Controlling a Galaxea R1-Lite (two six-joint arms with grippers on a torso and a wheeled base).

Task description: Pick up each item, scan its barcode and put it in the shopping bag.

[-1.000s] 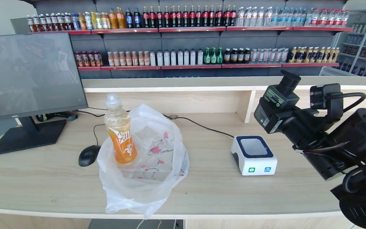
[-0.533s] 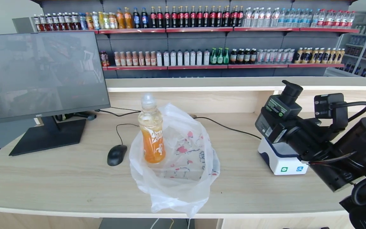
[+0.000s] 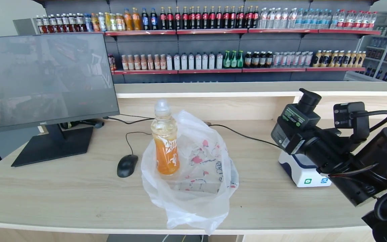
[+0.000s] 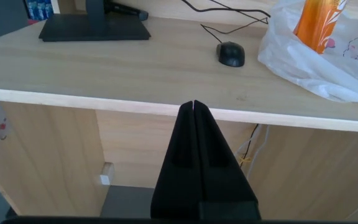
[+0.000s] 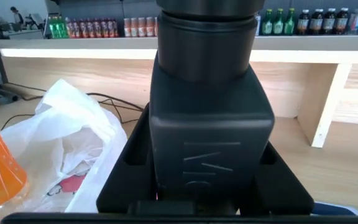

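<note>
The dark flat monitor point(image 3: 45, 80) carries a small pale logo on its lower bezel, too small to make out. The clear plastic bottle of orange drink point(image 3: 165, 144) has white stylised lettering on its label that does not resolve into words. The white box-shaped scanner point(image 3: 306, 174) shows two square signs on its front, one green and one blue, each with a white symbol. The black squarish bottle point(image 3: 296, 124) bears a green label and a white sticker, both with unreadable fine print; the right wrist view shows indistinct raised lettering on its face. The thin white plastic bag point(image 3: 197, 174) has red and blue printed figures. Labels on the shelf bottles point(image 3: 213, 60) are too small to read.
</note>
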